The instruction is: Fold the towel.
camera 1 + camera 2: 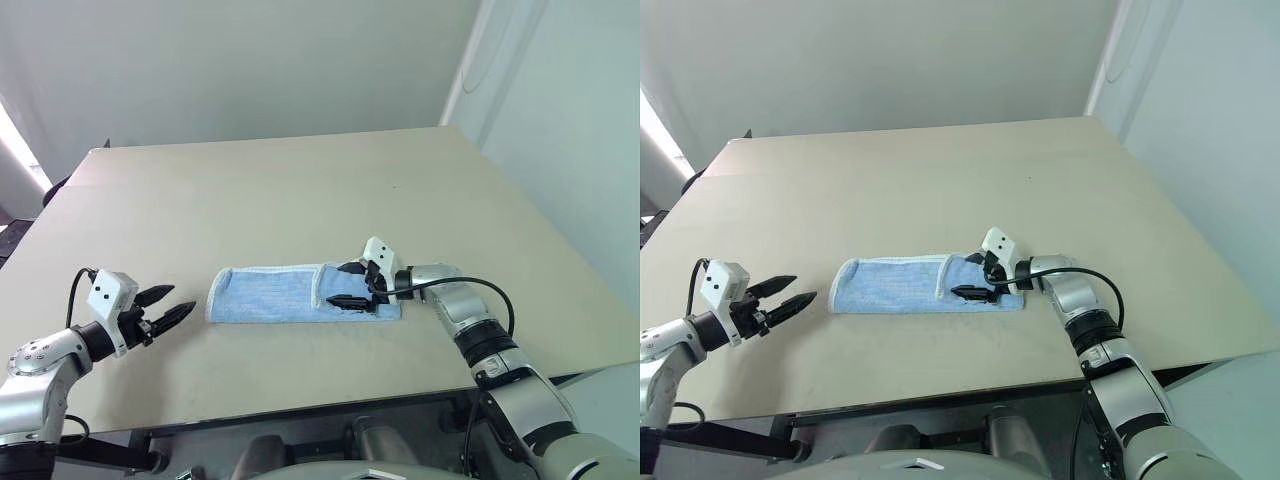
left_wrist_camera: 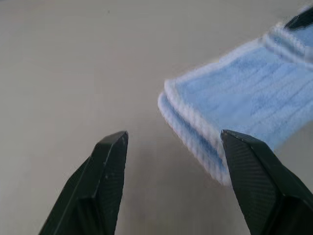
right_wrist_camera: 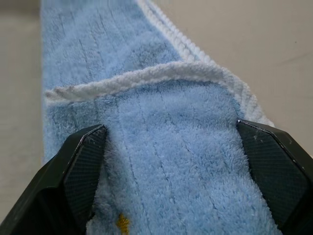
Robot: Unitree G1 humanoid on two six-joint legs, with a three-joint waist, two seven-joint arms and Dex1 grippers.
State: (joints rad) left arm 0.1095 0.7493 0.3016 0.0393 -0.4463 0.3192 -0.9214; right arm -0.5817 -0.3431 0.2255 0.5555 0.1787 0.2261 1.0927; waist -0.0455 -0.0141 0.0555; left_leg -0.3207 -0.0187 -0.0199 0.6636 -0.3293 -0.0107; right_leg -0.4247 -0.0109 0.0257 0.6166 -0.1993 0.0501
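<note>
Now, from the head views, the towel lies on the tabletop as a long narrow strip, so it looks already folded once lengthwise, and its right end is turned back over itself. Another fold or two may be left. No boxes or bowls stand on the tabletop. The right pincer rests spread over that turned-back end. The left pincer hangs spread beside the towel's left end, not touching. In the left wrist view, the towel's end shows layers. In the right wrist view, the fingers stand wide apart on top of the flap, maybe just touching it.
</note>
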